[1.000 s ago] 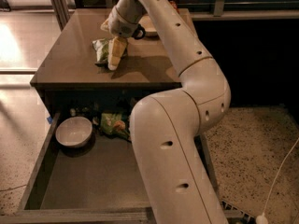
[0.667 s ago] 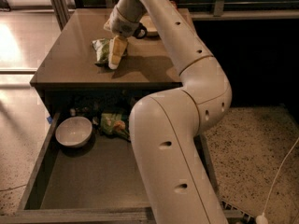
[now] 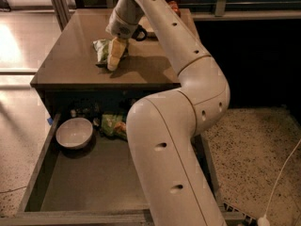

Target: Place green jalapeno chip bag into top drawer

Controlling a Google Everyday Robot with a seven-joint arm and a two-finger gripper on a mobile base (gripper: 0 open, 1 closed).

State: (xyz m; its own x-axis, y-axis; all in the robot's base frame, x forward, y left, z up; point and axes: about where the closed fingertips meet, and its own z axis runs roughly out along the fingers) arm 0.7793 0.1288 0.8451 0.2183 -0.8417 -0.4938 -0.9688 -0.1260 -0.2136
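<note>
The green jalapeno chip bag (image 3: pixel 100 51) lies on the brown tabletop (image 3: pixel 70 65), near its middle. My gripper (image 3: pixel 114 58) comes down from the arm above and sits right against the bag's right side, covering part of it. The top drawer (image 3: pixel 94 187) stands pulled out below the table's front edge, its grey floor mostly bare. My large white arm crosses in front of the drawer's right half and hides it.
A white bowl (image 3: pixel 74 132) sits at the drawer's back left. Beside it lies a brighter green pouch (image 3: pixel 112 125). Small items (image 3: pixel 174 6) stand at the table's far edge. A white cable (image 3: pixel 282 173) runs over the speckled floor on the right.
</note>
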